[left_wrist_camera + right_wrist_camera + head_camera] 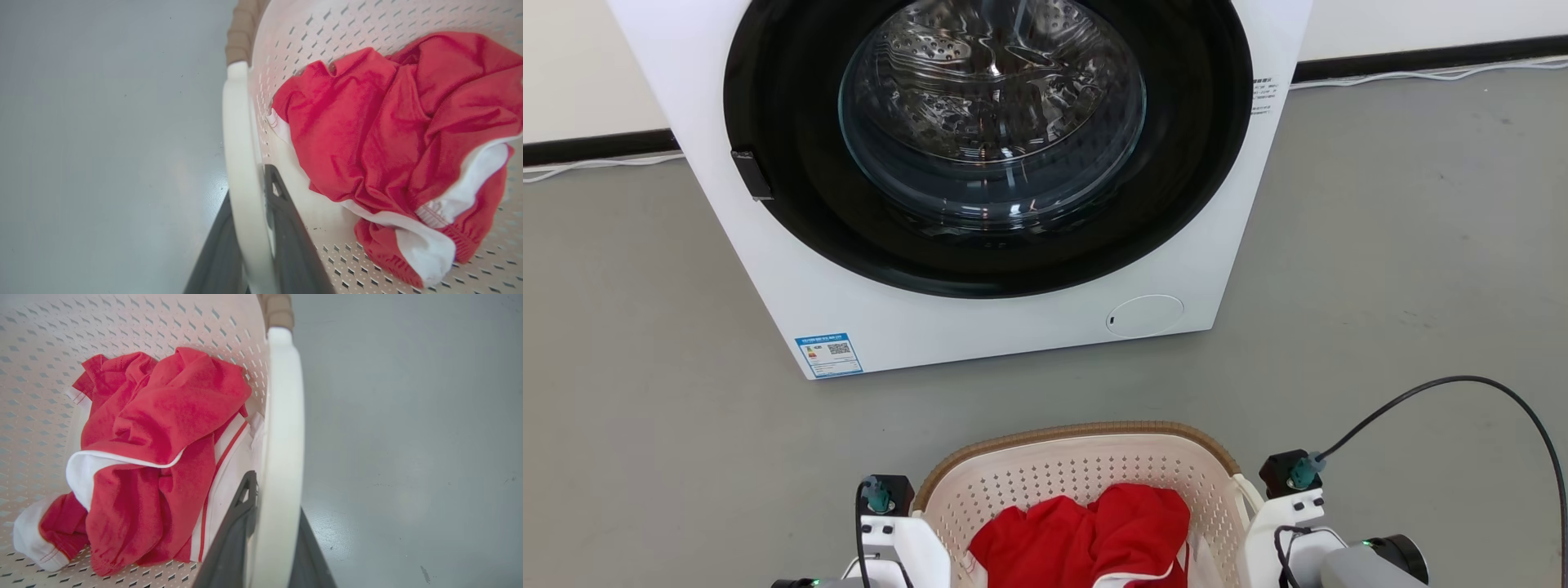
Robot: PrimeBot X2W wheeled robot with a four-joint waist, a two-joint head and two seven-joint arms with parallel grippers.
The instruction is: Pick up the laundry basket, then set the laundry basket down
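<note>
Laundry basket (1029,478), one, left tool (247,188), right tool (274,494)

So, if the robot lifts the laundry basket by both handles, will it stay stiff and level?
Probably stiff: the laundry basket is perforated plastic. Likely light, holding only red clothing. It should stay level, since the left gripper and right gripper each clamp a handle, though smooth handles may slip.
</note>
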